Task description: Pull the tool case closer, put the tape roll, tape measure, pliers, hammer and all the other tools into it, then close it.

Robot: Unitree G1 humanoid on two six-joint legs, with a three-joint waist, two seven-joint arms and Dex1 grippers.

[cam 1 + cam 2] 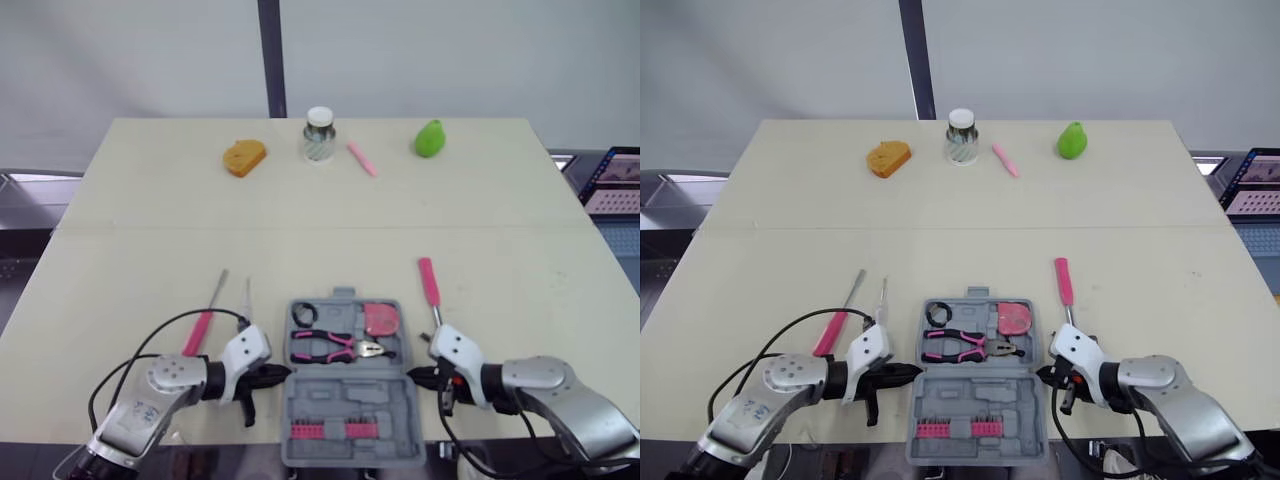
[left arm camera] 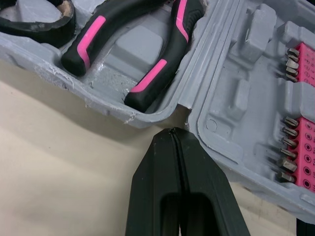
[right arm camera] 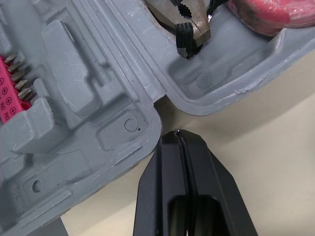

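Note:
The grey tool case lies open at the table's near edge. Its far half holds a black tape roll, pink-and-black pliers and a pink tape measure. Its near half holds pink bit strips. My left gripper is shut, its tip at the hinge notch on the case's left side. My right gripper is shut, its tip at the hinge notch on the right side. Neither holds anything. A pink-handled tool lies right of the case. A pink-handled screwdriver and a thin metal tool lie left of it.
Along the far side of the table stand an orange object, a glass jar, a pink marker and a green pear-shaped object. A laptop sits off the table's right edge.

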